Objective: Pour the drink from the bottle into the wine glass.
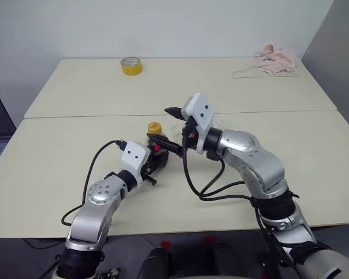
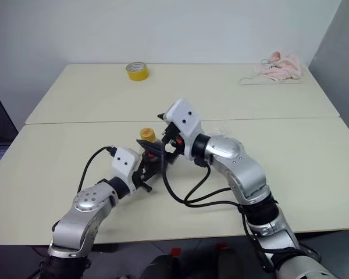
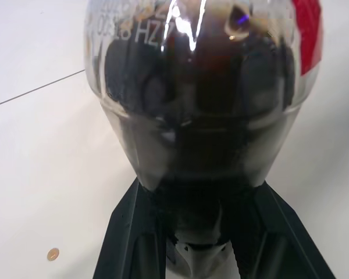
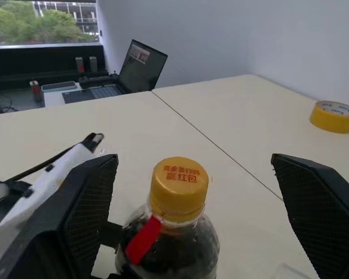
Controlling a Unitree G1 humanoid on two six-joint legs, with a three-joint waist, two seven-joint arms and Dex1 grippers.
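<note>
Main risk was the cap: the yellow cap point(image 4: 179, 187) was on the bottle point(image 1: 155, 146), so any tilt before unscrewing would pour nothing. The right gripper point(image 4: 192, 192) had its fingers point(image 4: 317, 203) spread wide either side of the cap, not touching; closing off-centre could twist or knock the bottle in the other grip. The left gripper point(image 3: 212, 226) had its fingers point(image 3: 131, 232) clamped on the bottle's lower body, dark drink point(image 3: 203, 116) filling it, bottle upright near the bench point(image 1: 58, 174) middle. The wine glass point(image 1: 221, 124) was mostly hidden behind the right arm; a swing could tip it.
</note>
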